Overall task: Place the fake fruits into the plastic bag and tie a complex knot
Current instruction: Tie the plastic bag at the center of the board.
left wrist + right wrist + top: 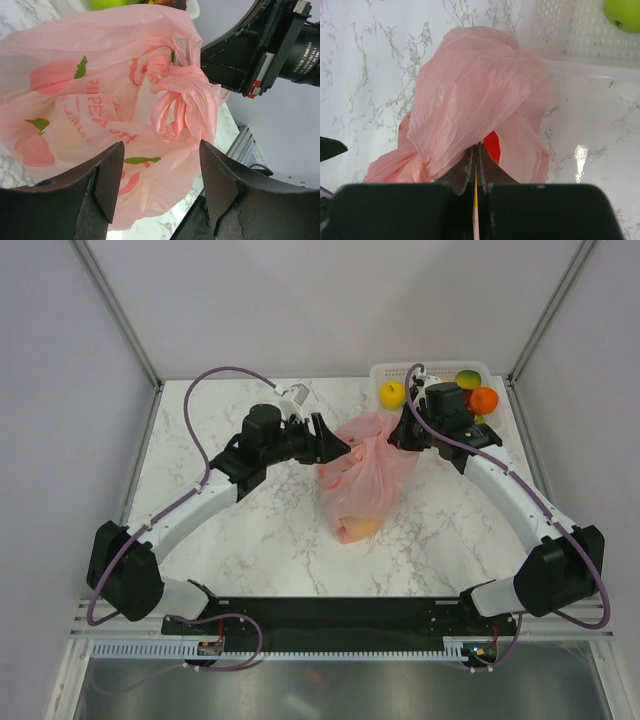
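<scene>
The pink plastic bag (pixel 362 475) lies in the middle of the marble table, with fake fruits showing through its lower end (pixel 360 530). Its handles are twisted into a knot (pixel 175 100) at the top. My left gripper (pixel 161 145) is open just short of the knot, with nothing between its fingers; in the top view it (pixel 340 447) sits at the bag's upper left. My right gripper (pixel 476 146) is shut on a thin strip of the bag's plastic at the upper right (pixel 398 435). A red fruit (pixel 491 145) shows through the plastic just past the right fingertips.
A white lattice basket (pixel 400 371) stands at the back right, holding a yellow fruit (pixel 392 393), a green one (pixel 467 379) and an orange one (pixel 483 400). The right wrist view shows its wall (pixel 580 35) and the green fruit (pixel 622 12) just beyond the bag.
</scene>
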You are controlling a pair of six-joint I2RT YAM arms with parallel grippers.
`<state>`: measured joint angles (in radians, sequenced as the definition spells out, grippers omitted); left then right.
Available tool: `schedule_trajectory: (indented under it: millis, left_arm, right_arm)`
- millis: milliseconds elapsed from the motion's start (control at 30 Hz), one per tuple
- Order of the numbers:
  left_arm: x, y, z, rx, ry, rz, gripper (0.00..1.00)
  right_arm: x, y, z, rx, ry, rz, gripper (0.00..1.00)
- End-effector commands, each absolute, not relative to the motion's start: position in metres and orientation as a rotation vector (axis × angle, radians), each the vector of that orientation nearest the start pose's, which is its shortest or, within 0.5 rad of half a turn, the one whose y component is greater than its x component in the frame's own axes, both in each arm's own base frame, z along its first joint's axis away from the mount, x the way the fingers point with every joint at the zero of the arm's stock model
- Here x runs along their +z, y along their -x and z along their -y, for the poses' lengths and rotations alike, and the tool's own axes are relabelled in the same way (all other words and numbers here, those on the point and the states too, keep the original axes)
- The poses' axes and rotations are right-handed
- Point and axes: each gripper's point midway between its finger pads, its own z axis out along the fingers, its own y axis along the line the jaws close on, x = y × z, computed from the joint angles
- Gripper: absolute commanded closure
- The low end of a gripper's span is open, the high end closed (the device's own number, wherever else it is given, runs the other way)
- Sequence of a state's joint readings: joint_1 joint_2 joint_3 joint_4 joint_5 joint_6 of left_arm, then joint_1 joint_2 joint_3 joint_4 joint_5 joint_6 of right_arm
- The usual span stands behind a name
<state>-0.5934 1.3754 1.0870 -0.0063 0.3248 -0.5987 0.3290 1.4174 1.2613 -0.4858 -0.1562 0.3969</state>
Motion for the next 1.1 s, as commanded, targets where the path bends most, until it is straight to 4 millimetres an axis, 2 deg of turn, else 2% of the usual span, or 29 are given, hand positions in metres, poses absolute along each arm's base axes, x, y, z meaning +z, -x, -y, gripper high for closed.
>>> schedule_trajectory:
  millis: [0, 300, 400, 633, 733, 867, 967, 1000, 1067]
  left_arm:
    - [0.285, -0.311, 0.326, -1.298, -0.279, -1.938, 0.31]
    - [0.266, -0.323, 0.339, -1.423, -0.160, -1.974, 0.33]
    - [0.270, -0.324, 0.343, -1.459, -0.161, -1.957, 0.37]
    - [0.254, -0.329, 0.351, -1.503, -0.133, -1.994, 0.46]
    - [0.251, -0.328, 0.353, -1.529, -0.123, -2.003, 0.42]
    - [0.248, -0.329, 0.353, -1.559, -0.099, -2.006, 0.42]
    - [0.247, -0.327, 0.354, -1.618, -0.071, -1.984, 0.52]
    - [0.245, -0.327, 0.355, -1.648, -0.058, -1.973, 0.61]
    - [0.246, -0.325, 0.357, -1.688, -0.056, -1.962, 0.71]
  right_arm:
    - [0.236, -0.376, -0.171, 0.571, 0.007, -2.203, 1.00]
    - [0.238, -0.375, -0.172, 0.575, 0.013, -2.201, 1.00]
    - [0.237, -0.375, -0.172, 0.574, 0.015, -2.200, 1.00]
    - [0.237, -0.375, -0.173, 0.583, 0.017, -2.200, 1.00]
    - [0.237, -0.375, -0.173, 0.586, 0.018, -2.200, 1.00]
    - [0.238, -0.375, -0.173, 0.584, 0.018, -2.198, 1.00]
    - [0.238, -0.375, -0.172, 0.580, 0.019, -2.195, 1.00]
    - [0.238, -0.375, -0.172, 0.580, 0.019, -2.195, 1.00]
    - [0.238, -0.375, -0.173, 0.582, 0.021, -2.196, 1.00]
